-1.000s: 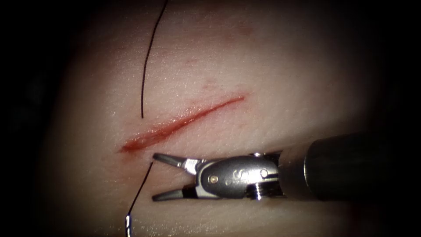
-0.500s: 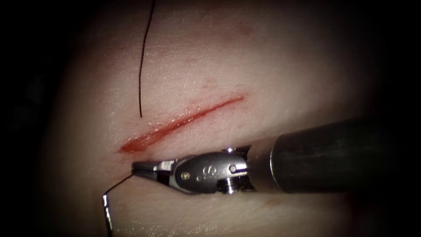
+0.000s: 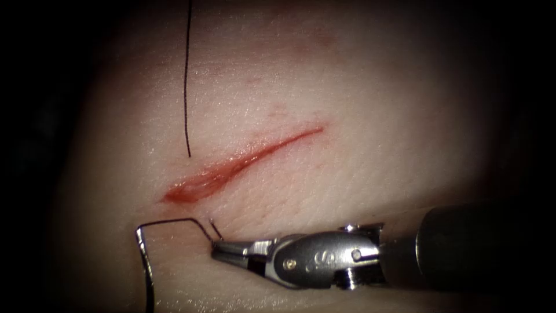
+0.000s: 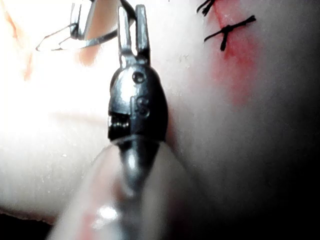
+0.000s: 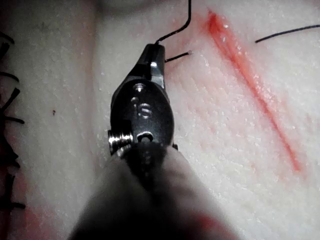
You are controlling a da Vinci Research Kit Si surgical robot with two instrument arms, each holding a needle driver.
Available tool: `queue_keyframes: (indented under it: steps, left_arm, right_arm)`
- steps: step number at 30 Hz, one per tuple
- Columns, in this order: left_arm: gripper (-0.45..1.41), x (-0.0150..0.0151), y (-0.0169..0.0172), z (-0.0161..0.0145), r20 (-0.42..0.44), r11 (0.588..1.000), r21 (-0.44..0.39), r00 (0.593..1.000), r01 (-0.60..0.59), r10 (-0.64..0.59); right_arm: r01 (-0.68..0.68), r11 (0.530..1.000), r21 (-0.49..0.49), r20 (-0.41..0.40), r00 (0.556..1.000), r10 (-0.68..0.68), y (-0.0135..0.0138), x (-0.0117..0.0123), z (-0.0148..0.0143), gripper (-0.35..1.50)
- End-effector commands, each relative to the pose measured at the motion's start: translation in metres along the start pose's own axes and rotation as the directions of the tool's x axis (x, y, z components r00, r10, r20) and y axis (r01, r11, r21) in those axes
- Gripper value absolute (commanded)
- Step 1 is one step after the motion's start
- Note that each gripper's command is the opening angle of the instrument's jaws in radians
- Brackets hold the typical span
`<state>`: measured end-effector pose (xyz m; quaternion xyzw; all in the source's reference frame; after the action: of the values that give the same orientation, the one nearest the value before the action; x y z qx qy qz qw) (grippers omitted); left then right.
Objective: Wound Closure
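On the tissue (image 3: 359,116) a red cut (image 3: 243,159) runs slantwise. My right tool (image 3: 217,248) lies on the cut's right side, jaws shut on the thread (image 3: 171,221) close to where it leaves the tissue. In the right wrist view the same jaws (image 5: 155,47) pinch the thread beside the cut (image 5: 250,75). From there the thread runs left to the needle (image 3: 143,261), which is free of the tissue at the lower left. My left tool (image 4: 133,10) is shut where the needle (image 4: 75,41) meets its jaws. A second strand (image 3: 186,87) meets the tissue left of the cut.
An older cut closed with black knotted stitches (image 4: 227,30) lies beside the left tool, and its stitch ends (image 5: 7,115) show by the right tool. Red fluid stains the tissue around the open cut.
My right jaws, open a second ago, closed on the thread beside the cut and drew it to the right. The needle's end moved up and left; the upper strand swung left.
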<state>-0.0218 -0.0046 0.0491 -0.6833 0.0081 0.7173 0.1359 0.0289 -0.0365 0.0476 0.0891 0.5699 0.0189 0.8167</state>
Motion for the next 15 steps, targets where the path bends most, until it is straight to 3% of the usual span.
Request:
queue_keyframes:
  steps: [1,8,15]
  left_arm:
    - [-0.45,-0.0012,0.0013,0.0006,0.005,1.0,0.005,1.0,-0.002,0.002]
    - [-0.45,-0.0019,0.0034,0.0,0.019,0.999,0.024,0.999,-0.03,0.03]
    - [-0.45,-0.0011,0.0038,-0.0012,0.016,0.998,0.061,0.999,-0.029,0.028]
  right_arm:
    - [-0.019,0.999,0.03,-0.01,1.0,0.019,-0.0029,-0.0001,0.0005,-0.35]
    - [-0.022,0.993,0.112,-0.03,0.999,0.026,-0.009,0.0032,0.0009,-0.35]
    - [-0.038,0.987,0.153,-0.059,0.997,0.048,-0.0101,0.0048,0.0015,-0.35]
